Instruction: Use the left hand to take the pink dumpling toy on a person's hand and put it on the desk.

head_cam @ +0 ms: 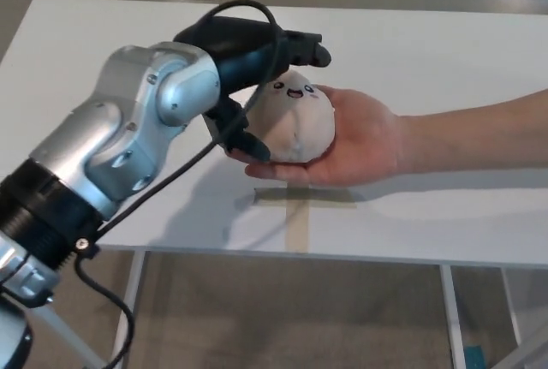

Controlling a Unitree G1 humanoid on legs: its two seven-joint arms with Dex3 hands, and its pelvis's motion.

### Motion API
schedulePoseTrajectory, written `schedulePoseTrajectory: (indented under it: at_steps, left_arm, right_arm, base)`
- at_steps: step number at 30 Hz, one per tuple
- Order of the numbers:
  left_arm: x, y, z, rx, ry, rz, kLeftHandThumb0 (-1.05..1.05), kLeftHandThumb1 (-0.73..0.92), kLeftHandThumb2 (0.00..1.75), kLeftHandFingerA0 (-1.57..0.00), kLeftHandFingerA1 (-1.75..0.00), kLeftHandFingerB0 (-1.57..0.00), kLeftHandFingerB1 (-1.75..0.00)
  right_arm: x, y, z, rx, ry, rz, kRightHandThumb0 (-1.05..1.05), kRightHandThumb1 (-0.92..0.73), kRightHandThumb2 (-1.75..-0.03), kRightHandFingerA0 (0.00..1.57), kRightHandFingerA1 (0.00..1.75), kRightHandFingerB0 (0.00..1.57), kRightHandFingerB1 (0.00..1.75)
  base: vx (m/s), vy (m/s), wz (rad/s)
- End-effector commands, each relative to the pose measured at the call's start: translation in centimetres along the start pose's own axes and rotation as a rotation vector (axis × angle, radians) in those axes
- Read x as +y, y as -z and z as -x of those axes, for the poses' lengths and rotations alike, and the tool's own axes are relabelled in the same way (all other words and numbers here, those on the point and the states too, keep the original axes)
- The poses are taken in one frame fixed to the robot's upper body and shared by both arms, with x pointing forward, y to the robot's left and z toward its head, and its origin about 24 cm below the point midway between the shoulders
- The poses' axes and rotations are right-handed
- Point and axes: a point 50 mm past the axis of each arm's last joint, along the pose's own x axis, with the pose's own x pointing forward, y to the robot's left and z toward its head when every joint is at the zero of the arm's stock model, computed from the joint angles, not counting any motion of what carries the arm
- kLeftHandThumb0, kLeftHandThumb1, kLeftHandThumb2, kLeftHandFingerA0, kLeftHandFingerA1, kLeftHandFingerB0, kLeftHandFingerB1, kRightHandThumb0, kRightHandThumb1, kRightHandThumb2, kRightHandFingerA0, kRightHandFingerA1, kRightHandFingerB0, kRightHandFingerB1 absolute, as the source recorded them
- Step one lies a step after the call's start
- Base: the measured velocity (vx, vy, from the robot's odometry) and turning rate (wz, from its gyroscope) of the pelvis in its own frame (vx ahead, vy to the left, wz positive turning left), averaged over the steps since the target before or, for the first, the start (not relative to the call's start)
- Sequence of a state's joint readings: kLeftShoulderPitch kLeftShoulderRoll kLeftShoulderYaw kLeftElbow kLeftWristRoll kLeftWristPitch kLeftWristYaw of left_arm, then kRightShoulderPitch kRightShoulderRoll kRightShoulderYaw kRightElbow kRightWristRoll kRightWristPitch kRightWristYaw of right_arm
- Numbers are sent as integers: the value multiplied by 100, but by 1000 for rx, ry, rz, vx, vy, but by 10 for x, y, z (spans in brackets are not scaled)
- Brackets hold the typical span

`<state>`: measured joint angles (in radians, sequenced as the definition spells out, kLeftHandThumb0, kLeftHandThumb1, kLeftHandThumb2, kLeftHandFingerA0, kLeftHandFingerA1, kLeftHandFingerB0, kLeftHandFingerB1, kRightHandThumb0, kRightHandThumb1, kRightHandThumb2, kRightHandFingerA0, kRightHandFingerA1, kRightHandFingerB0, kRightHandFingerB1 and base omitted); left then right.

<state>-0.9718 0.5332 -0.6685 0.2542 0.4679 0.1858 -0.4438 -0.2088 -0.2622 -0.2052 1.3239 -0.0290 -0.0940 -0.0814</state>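
now: robot's black left hand (253, 65) spread around the pale pink round plush dumpling toy (293, 120), fingers over top at 12, thumb at 8, not clamped yet. toy sits on person's open palm (360, 142) above white desk (445, 52). left hand nearer; rt unseen.

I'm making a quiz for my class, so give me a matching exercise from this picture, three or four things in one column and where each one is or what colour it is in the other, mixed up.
Things:
1. dumpling toy
2. left hand
3. person's hand
4. desk

Descriptions:
A. white, with a strip of tape near its front edge
B. palm up, under the toy
C. black, fingers around the toy
D. pale pink, with a smiling face

Pairs: 1-D, 2-C, 3-B, 4-A
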Motion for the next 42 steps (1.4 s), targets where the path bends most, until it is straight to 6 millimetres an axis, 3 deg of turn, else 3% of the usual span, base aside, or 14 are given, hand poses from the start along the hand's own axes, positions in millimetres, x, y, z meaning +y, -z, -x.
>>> schedulePoseTrajectory:
  at_steps: [1, 2, 8, 9, 10, 13, 14, 16, 20, 23, 24, 33, 35, 42]
  left_arm:
    - [-2, -2, -6, 59, 27, -39, -31, 17, 81, -5, -50, -5, -49]
    - [-3, -2, -7, 62, 30, -39, -63, 45, 55, -21, -30, -19, -29]
    - [-15, -1, -12, 81, 54, -45, -61, 45, 55, -21, -30, -18, -29]
    - [-18, 0, -13, 83, 58, -52, -29, 19, 82, -8, -50, -7, -50]
    - [-19, 1, -13, 82, 60, -55, -60, 39, 68, -24, -40, -11, -36]
    - [-24, 3, -14, 71, 59, -40, -46, 48, 55, -57, -39, -19, -30]
    - [-26, 5, -14, 68, 54, -7, -31, 59, 58, -86, -100, -34, -32]
    - [-29, 5, -13, 77, 54, 22, -21, 69, 54, -61, -168, -80, -42]
    - [-34, 4, -13, 97, 45, 12, -14, 72, 49, -52, -175, -98, -59]
    - [-36, 5, -11, 89, 26, -6, -16, 71, 50, -55, -173, -79, -105]
    - [-35, 5, -11, 86, 12, -6, -19, 70, 52, -60, -169, -87, -81]
    - [-28, 4, -11, 70, -42, 10, -19, 69, 53, -60, -168, -90, -74]
    - [-26, 4, -10, 58, -63, 13, -29, 62, 59, -76, -158, -72, -126]
    - [-19, 3, -8, 34, -108, 22, -25, 70, 48, -58, -172, -49, -156]
  right_arm:
    - [-1, 2, 0, 9, -9, -3, -20, -69, -60, 69, 48, 53, 43]
    - [-1, 1, 0, 8, -9, -3, -20, -69, -60, 69, 48, 53, 43]
    - [0, 0, 0, 10, -8, 17, -20, -68, -60, 70, 48, 53, 43]
    - [0, -1, 0, 6, -7, 14, -20, -68, -60, 70, 48, 53, 43]
    - [0, -2, 0, 4, -7, 13, -20, -68, -60, 70, 48, 53, 43]
    - [0, -2, 0, 2, -5, 9, -20, -69, -60, 70, 48, 53, 43]
    - [0, -4, -1, 1, -6, 2, -20, -69, -60, 69, 48, 52, 42]
    - [0, -5, -1, 1, -10, -1, -20, -69, -60, 69, 48, 52, 42]
    - [0, -5, -1, 0, -18, 1, -21, -68, -60, 68, 47, 52, 42]
    - [0, -5, -1, 0, -17, 5, -21, -68, -60, 68, 47, 52, 42]
    - [0, -5, -1, -1, -17, 6, -21, -68, -60, 68, 47, 53, 43]
    - [1, -9, -2, -9, -20, -2, -20, -68, -60, 68, 47, 53, 43]
    - [1, -8, -2, -7, -19, -4, -20, -68, -60, 68, 47, 53, 42]
    - [0, -8, -2, -7, -18, 9, -20, -68, -60, 68, 47, 53, 43]
  base:
    - [0, 0, 0]
    - [0, 0, 0]
    - [0, 0, 0]
    - [0, 0, 0]
    - [0, 0, 0]
    - [0, 0, 0]
    - [0, 0, 0]
    - [0, 0, 0]
    - [0, 0, 0]
    - [0, 0, 0]
    - [0, 0, 0]
    - [0, 0, 0]
    - [0, 0, 0]
    - [0, 0, 0]
